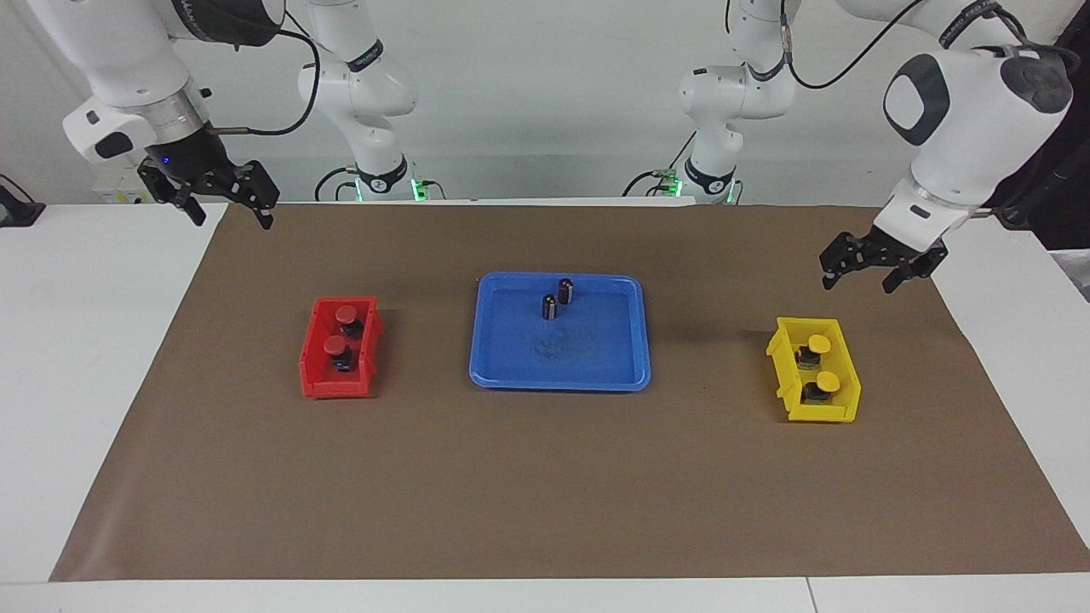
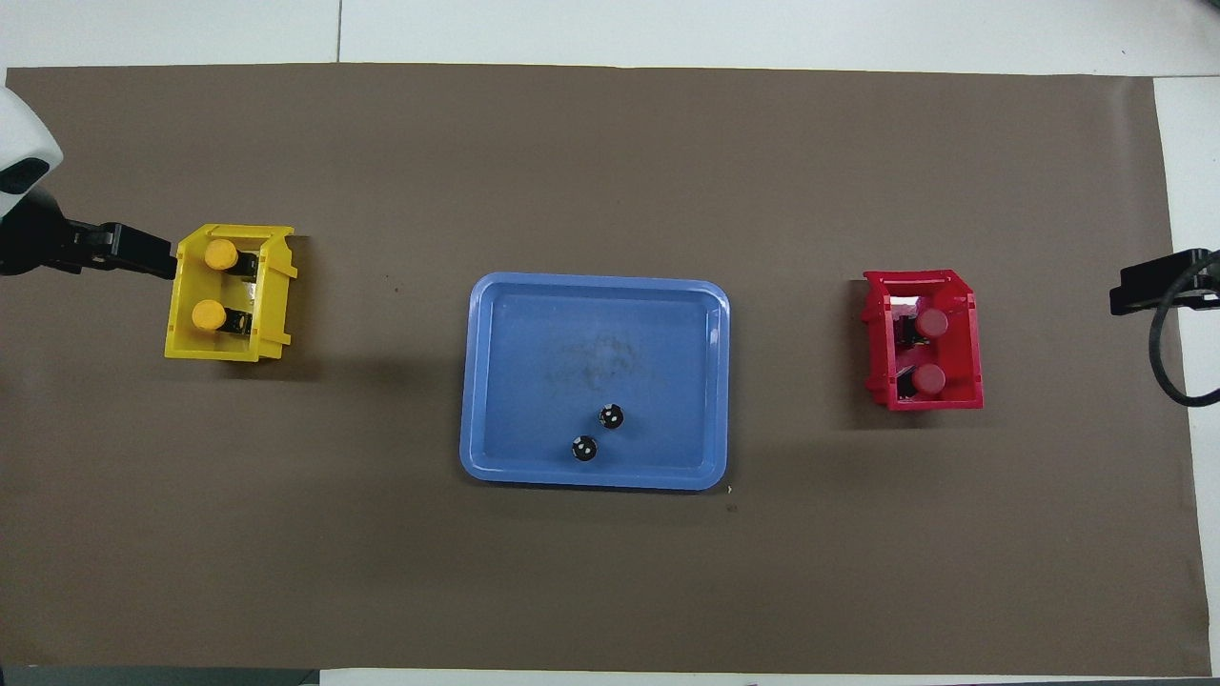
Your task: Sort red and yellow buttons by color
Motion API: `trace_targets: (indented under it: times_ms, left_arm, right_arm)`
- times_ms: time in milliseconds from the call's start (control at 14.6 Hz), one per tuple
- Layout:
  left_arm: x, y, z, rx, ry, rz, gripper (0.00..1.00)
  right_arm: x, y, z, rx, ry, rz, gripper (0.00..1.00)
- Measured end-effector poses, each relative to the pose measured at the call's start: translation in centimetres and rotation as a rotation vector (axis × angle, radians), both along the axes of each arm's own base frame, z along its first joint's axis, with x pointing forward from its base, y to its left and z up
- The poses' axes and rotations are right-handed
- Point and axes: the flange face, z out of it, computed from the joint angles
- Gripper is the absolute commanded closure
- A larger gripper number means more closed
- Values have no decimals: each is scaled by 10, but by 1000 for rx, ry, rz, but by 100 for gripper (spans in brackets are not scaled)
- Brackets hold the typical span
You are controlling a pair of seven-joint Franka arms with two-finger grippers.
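Observation:
Two red buttons (image 1: 346,315) (image 1: 336,345) lie in a red bin (image 1: 336,390) toward the right arm's end of the table; they also show in the overhead view (image 2: 932,322) (image 2: 928,379). Two yellow buttons (image 1: 819,343) (image 1: 828,380) lie in a yellow bin (image 1: 822,415) toward the left arm's end, also in the overhead view (image 2: 221,253) (image 2: 208,314). My left gripper (image 1: 858,283) is open and empty, raised over the mat beside the yellow bin. My right gripper (image 1: 232,219) is open and empty, raised over the mat's edge.
A blue tray (image 1: 588,358) lies mid-table between the bins and holds two upright dark cylinders (image 1: 565,289) (image 1: 550,306) without coloured caps. A brown mat (image 1: 545,494) covers the table.

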Motion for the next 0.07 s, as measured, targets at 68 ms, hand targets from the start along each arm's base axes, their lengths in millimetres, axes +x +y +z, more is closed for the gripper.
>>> trace_targets:
  times_ms: [68]
  left_arm:
    - [-9,-7,11,-2,1,-15,0]
  right_arm:
    - [0,0,0,0,0,0,0]
